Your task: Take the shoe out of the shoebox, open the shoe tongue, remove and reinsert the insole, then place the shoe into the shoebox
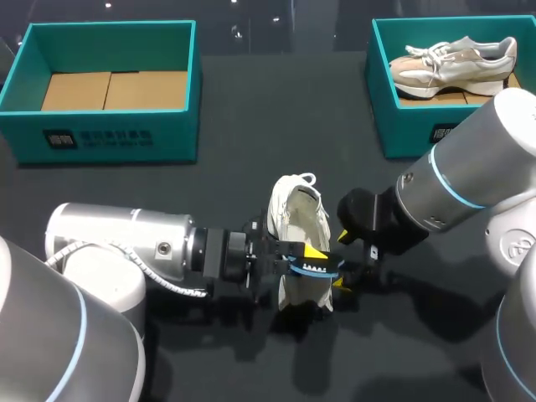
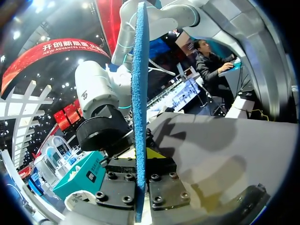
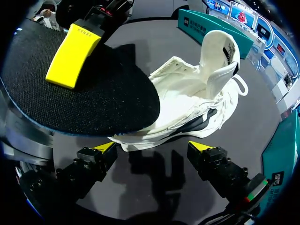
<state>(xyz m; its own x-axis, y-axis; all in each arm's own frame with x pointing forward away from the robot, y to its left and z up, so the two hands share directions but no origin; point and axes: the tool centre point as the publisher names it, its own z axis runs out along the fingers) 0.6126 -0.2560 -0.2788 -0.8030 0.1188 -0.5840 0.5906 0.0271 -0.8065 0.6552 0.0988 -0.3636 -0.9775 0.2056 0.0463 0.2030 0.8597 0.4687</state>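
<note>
White and soft-sided, the shoe (image 1: 297, 219) rests on the dark table (image 1: 251, 126), out of either box. It sits just ahead of your right gripper (image 3: 153, 149), with its sole edge nearest those fingers and its mouth gaping upward. That placement suits the insole step: the opening is exposed and both arms can reach it.

Your left gripper (image 2: 139, 157) is clamped on the insole (image 3: 103, 101), one yellow tip pressed on the black mesh top and the other finger under the blue foam. In the left wrist view the insole runs edge-on straight out between those fingers. Its rounded end overlaps the near part of the shoe, and most of its length is clear of the opening, so I judge it to be out of the shoe rather than seated. Whether that end touches the upper, you cannot tell.

Your right gripper holds nothing. Its fingers are spread wide with bare table between them, low and close to the sole. That looks like a bracing post, ready to steady the shoe so it does not skid when the insole is pushed in.

Farther off, well beyond the left gripper, stands an empty teal shoebox (image 1: 109, 134). A second shoebox (image 1: 402, 126), beyond your right arm, holds another shoe (image 1: 452, 63).
</note>
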